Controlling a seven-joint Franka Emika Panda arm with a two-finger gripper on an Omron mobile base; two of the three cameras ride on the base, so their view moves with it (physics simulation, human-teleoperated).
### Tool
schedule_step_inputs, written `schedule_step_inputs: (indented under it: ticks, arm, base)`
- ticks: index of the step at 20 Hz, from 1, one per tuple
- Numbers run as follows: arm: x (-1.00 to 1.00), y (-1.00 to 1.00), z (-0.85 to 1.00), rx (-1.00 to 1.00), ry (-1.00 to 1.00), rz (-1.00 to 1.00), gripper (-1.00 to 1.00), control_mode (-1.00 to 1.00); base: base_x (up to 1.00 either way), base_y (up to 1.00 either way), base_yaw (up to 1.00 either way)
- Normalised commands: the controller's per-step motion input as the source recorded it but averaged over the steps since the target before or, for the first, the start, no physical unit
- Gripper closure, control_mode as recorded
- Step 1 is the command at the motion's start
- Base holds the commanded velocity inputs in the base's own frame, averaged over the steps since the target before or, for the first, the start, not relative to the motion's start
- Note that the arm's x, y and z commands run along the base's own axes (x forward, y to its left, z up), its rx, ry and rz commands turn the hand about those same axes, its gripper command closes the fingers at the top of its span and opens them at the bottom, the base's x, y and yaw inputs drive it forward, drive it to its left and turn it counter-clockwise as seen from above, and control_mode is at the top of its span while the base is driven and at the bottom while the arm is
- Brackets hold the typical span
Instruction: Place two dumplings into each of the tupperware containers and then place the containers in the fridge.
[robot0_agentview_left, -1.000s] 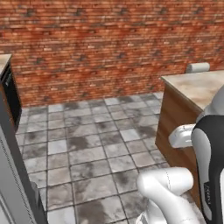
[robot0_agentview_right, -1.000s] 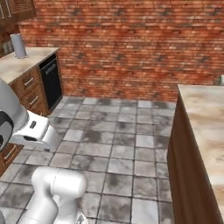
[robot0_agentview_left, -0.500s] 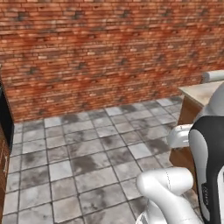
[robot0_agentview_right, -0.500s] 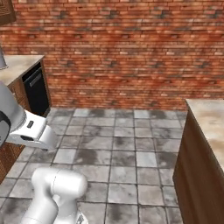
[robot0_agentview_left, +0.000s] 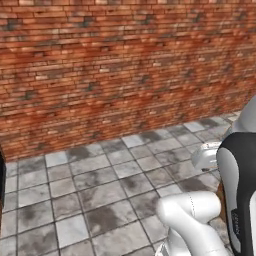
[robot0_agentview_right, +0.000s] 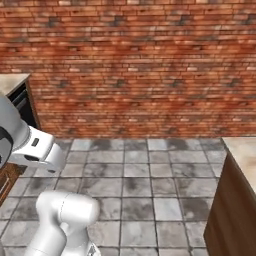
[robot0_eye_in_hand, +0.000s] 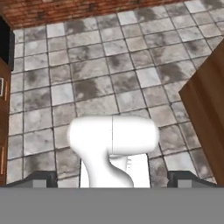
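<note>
A red brick wall (robot0_agentview_left: 125, 75) and a grey tiled floor (robot0_agentview_left: 100, 190) lie ahead. At the right stands the corner of a wood-sided counter (robot0_agentview_right: 240, 200) with a beige top. The hand (robot0_eye_in_hand: 114, 179) points down at the floor, fingertips wide apart.

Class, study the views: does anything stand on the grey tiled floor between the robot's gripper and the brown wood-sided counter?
Nothing visible does. In the hand view, bare grey tiled floor runs from the open gripper to the brown wood-sided counter at the right. The dark fingers stand wide apart and hold nothing.
</note>
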Motion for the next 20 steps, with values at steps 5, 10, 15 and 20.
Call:
schedule_step_inputs:
  ticks: [5, 10, 15, 20]
  arm:
    - [0.0, 0.0, 0.0, 0.0, 0.0, 0.0, -1.0, 1.0]
    - [0.0, 0.0, 0.0, 0.0, 0.0, 0.0, -1.0, 1.0]
    - [0.0, 0.0, 0.0, 0.0, 0.0, 0.0, -1.0, 1.0]
    - [0.0, 0.0, 0.0, 0.0, 0.0, 0.0, -1.0, 1.0]
  base:
    - [1.0, 0.68, -0.23]
    - [0.79, 0.7, -0.66]
    - [0.57, 0.55, -0.78]
    - [0.9, 0.78, -0.67]
